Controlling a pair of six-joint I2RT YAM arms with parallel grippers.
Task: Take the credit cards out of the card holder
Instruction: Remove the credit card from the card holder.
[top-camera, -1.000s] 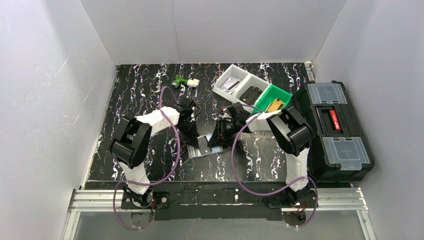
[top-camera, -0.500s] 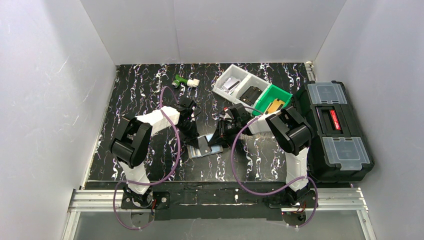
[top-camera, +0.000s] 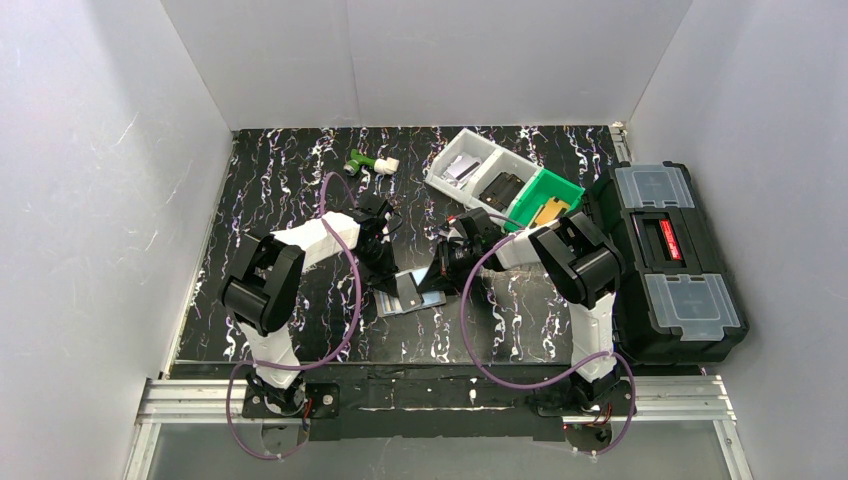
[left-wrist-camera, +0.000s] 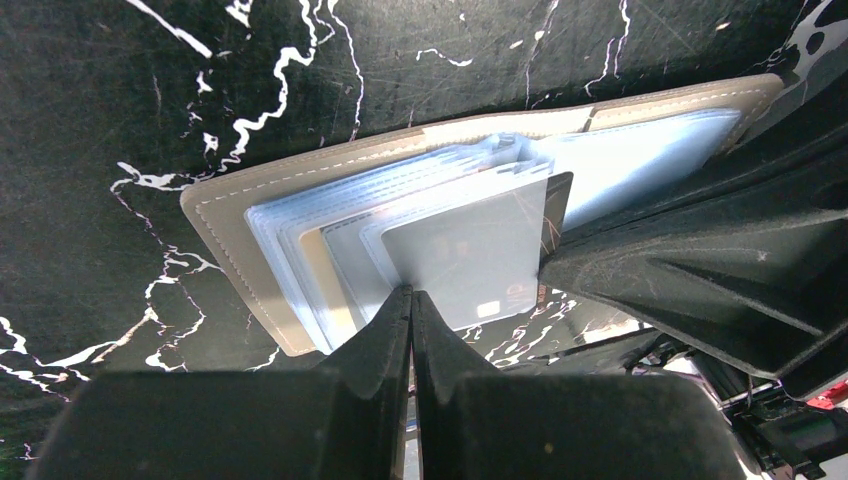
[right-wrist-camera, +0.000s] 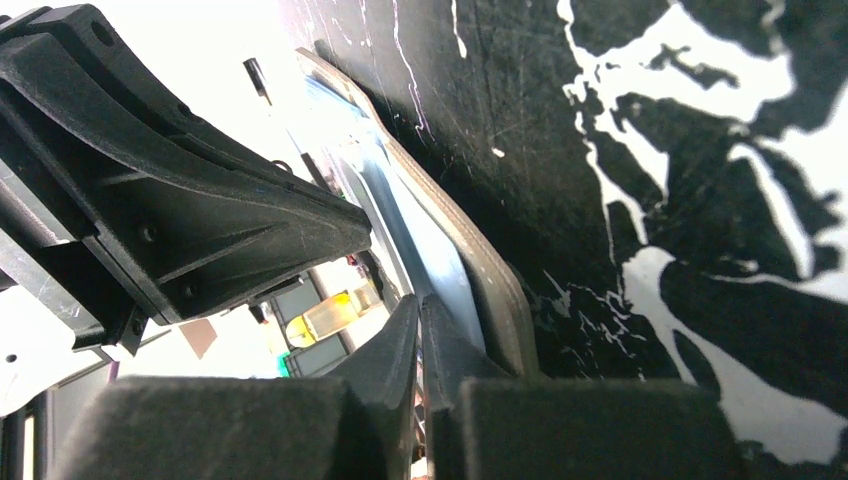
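The card holder (top-camera: 392, 303) lies open on the black marbled table, its grey cover (left-wrist-camera: 225, 205) down and its shiny blue sleeves fanned. A pale grey-blue credit card (left-wrist-camera: 470, 250) lies flat in the top sleeve. My left gripper (left-wrist-camera: 412, 292) is shut, its tips pinching the lower edge of that sleeve. From the right, my right gripper (right-wrist-camera: 420, 302) has its jaws together on a thin blue layer beside the cover's edge (right-wrist-camera: 485, 265). Whether that layer is a card or a sleeve is not clear. In the top view both grippers (top-camera: 388, 283) (top-camera: 438, 278) meet over the holder.
White bins (top-camera: 488, 160) and a green bin (top-camera: 563, 188) stand at the back right. A black toolbox (top-camera: 665, 260) sits at the table's right edge. A small green and white object (top-camera: 368, 162) lies at the back. The right gripper's body (left-wrist-camera: 720, 270) crowds the holder's right side.
My right gripper's jaws have closed to a hairline, and its arm has edged slightly left toward the holder. The left gripper and the holder have not moved.
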